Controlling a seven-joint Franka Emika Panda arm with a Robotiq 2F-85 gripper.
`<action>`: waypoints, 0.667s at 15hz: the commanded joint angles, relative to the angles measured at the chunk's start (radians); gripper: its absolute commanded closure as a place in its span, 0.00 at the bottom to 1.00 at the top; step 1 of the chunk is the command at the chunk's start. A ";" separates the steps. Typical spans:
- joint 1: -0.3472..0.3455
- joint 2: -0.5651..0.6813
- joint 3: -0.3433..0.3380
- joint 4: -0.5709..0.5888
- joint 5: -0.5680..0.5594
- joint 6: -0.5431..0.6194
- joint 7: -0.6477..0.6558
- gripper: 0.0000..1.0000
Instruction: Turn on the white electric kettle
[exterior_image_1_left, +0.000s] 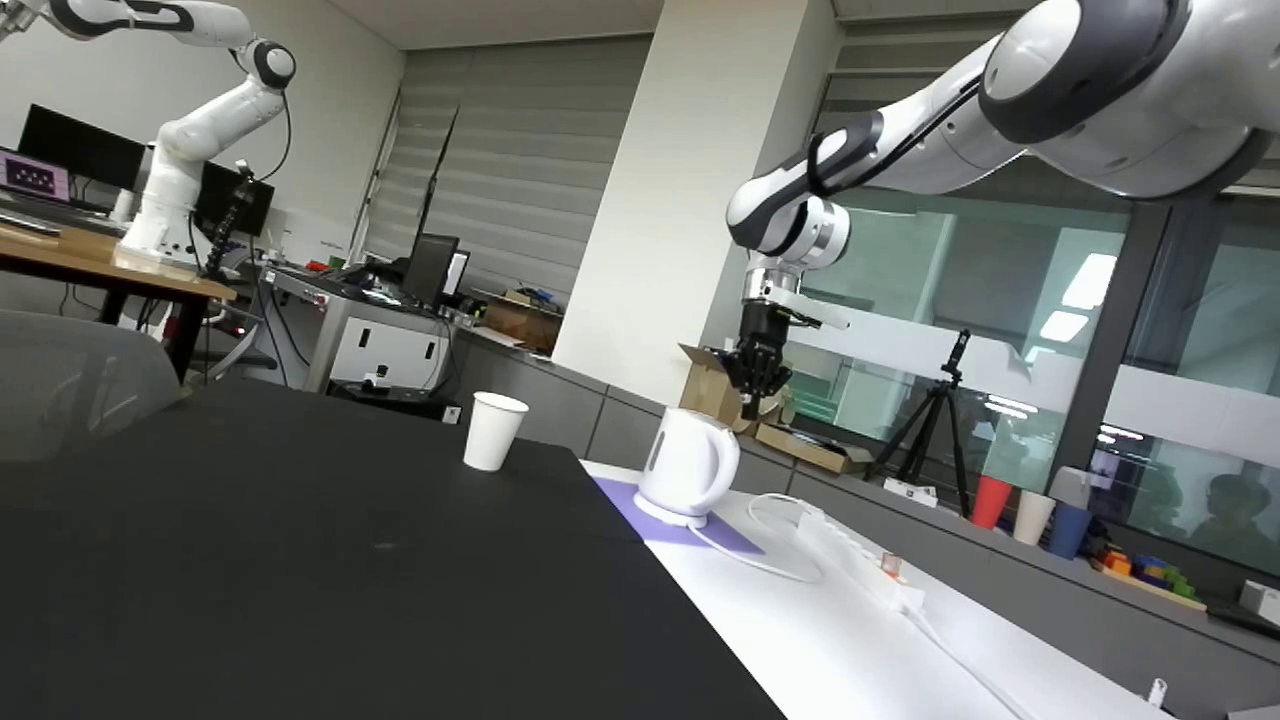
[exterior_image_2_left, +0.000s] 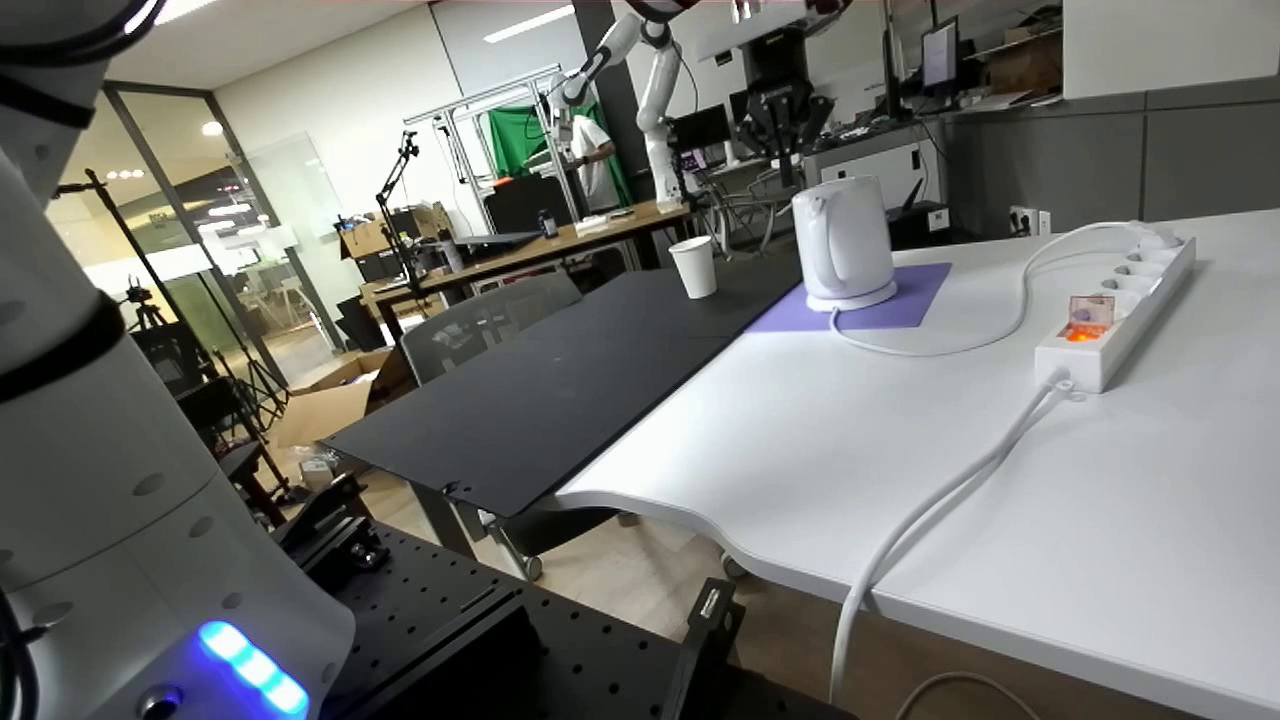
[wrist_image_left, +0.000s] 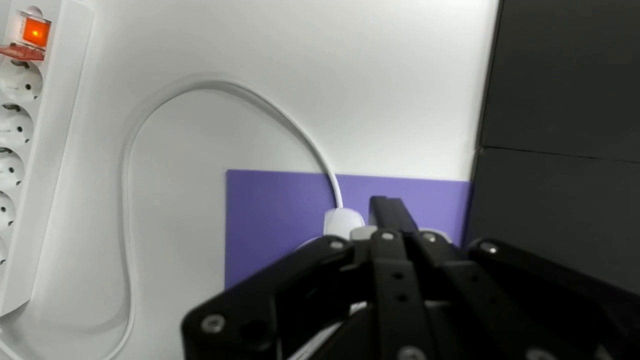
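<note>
The white electric kettle (exterior_image_1_left: 688, 468) stands upright on a purple mat on the white table. It also shows in an exterior view (exterior_image_2_left: 845, 240) with its handle towards the camera. In the wrist view only a few white parts of the kettle (wrist_image_left: 343, 223) show, most of it hidden behind my gripper. My gripper (exterior_image_1_left: 751, 408) points down above the kettle; in an exterior view its tips (exterior_image_2_left: 786, 176) appear near the kettle's top. In the wrist view the gripper's fingers (wrist_image_left: 392, 212) are together with nothing between them. I cannot tell whether they touch the kettle. Its switch is not visible.
A white paper cup (exterior_image_2_left: 695, 267) stands on the black surface (exterior_image_2_left: 560, 370) beside the kettle. A white power strip (exterior_image_2_left: 1115, 320) with a lit orange switch lies on the white table. The kettle's white cord (wrist_image_left: 129, 200) loops between the purple mat (wrist_image_left: 270, 210) and the strip.
</note>
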 joint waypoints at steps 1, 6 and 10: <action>-0.039 0.086 0.006 0.192 0.010 -0.121 -0.037 1.00; -0.064 0.171 0.008 0.331 0.010 -0.219 -0.053 1.00; -0.064 0.235 0.014 0.403 0.011 -0.258 -0.056 1.00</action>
